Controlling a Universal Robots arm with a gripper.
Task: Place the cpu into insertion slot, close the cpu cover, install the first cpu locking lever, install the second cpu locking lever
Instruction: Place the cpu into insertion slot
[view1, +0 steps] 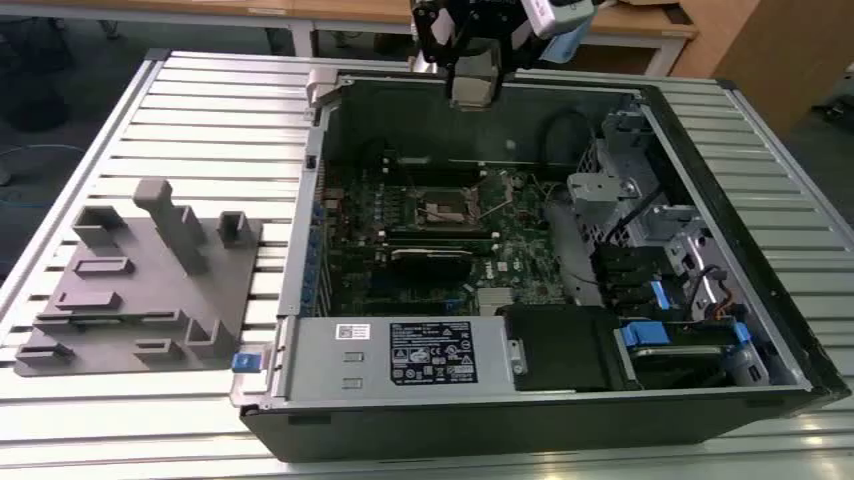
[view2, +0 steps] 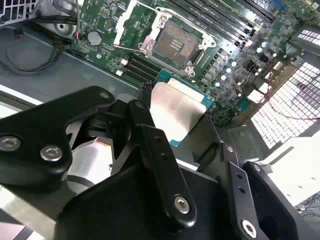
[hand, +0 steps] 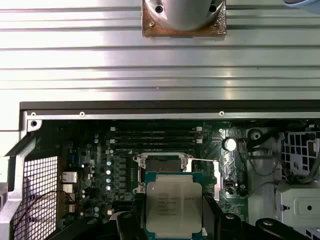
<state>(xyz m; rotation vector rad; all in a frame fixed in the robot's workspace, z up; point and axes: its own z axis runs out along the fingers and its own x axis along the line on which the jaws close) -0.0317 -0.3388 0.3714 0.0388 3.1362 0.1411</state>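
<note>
My gripper (view1: 475, 97) hangs over the far wall of the open computer case, well above the motherboard. It is shut on the cpu (hand: 173, 206), a flat square chip with a silver-grey top on a green edge, pinched between the two black fingers (view2: 150, 135) in both wrist views. Beyond the chip (view2: 176, 111) lies the insertion slot (view2: 175, 42), a square dark socket with bare contacts showing and nothing in it. I also see the slot (view1: 445, 208) mid-board in the exterior view. A thin silver frame, the cpu cover (view2: 131, 22), stands along one side of the socket.
The case walls (view1: 304, 250) ring the board. A power supply (view1: 400, 352) fills the near side, and a drive cage (view1: 627, 200) with cables is at the exterior view's right. A grey fixture block (view1: 140, 280) sits on the ribbed table at the left. Long memory slots (hand: 155, 134) flank the socket.
</note>
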